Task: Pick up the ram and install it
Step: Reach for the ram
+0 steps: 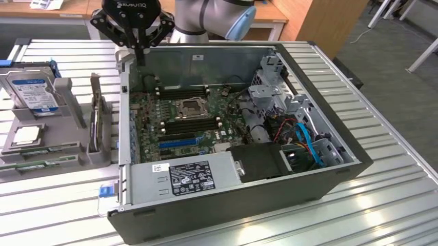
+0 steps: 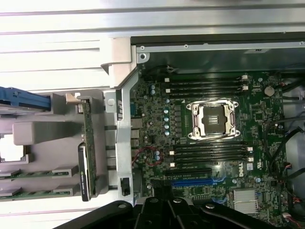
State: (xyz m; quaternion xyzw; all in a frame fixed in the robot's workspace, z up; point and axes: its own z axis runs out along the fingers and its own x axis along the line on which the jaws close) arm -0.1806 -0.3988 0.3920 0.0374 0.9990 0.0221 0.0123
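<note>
End effector [image 1: 140, 57], fingers pressed together and empty, hangs over the open computer case [image 1: 345, 138]. The ram [image 1: 42, 149], 1 of 2 green sticks, rests in the grey holder [image 1: 65, 134] beside it on the worktop [image 1: 383, 205]. It looks light, stiff and fragile, best pinched by its long edges.

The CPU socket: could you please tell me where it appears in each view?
Exterior view: the CPU socket sits inside the open case, between two banks of black memory slots.
Wrist view: the CPU socket lies between the same two banks.
Shared landmark: the blue expansion slot, just past one bank.
</note>
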